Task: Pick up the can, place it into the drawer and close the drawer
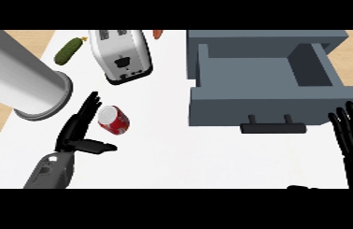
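Observation:
A red can (114, 119) with a white top stands upright on the white counter (172, 153), left of centre. My left hand (74, 132) stands just left of it, fingers straight and the thumb spread out below the can; the fingers look close to the can's side. The grey drawer (265, 64) stands pulled open at the upper right, its inside bare, its dark handle (273, 127) facing me. My right hand (342, 130) shows at the right edge, fingers up and straight, beside the drawer's front corner.
A silver toaster (121, 55) stands behind the can. A green cucumber (68, 51) lies left of the toaster. A large metal cylinder (27, 85) lies at the far left. A red-orange item (158, 34) peeks out behind the toaster.

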You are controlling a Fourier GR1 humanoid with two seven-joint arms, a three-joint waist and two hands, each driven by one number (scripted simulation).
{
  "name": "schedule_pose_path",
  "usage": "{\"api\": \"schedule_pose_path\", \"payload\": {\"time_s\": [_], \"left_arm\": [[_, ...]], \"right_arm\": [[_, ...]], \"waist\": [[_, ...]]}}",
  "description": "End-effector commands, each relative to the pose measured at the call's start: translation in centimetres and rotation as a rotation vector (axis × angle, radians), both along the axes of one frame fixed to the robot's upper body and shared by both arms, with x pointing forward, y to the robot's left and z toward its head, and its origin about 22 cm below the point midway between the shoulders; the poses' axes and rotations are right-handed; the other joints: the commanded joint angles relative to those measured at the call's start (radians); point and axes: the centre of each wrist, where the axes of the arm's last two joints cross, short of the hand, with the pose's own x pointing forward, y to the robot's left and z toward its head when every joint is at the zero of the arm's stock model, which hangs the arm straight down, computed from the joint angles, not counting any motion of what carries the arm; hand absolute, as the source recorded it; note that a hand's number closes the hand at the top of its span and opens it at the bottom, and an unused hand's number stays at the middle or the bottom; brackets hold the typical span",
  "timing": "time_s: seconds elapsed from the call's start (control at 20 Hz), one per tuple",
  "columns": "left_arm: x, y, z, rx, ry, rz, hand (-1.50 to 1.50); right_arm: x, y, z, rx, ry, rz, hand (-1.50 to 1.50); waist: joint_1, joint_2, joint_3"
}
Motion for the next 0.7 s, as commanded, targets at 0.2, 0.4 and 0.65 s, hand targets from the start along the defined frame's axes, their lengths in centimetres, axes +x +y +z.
{"api": "schedule_pose_path", "payload": {"time_s": [0.2, 0.4, 0.65], "left_arm": [[1.1, -1.6, 1.3, -0.013, -0.006, -0.011, -1.5], [1.0, -1.8, -1.4, -0.015, -0.01, -0.021, -1.5], [2.5, -3.2, 0.2, -0.015, 0.002, -0.026, -1.5]], "right_arm": [[1.1, 0.0, 1.8, 0.017, -0.006, -0.01, -1.5], [1.1, 0.6, -0.7, 0.002, -0.005, -0.009, -1.5], [-1.7, 0.6, 1.2, -0.008, 0.001, -0.005, -1.5]], "waist": [[0.007, -0.002, 0.001], [-0.001, 0.001, 0.0], [0.001, -0.002, 0.0]]}}
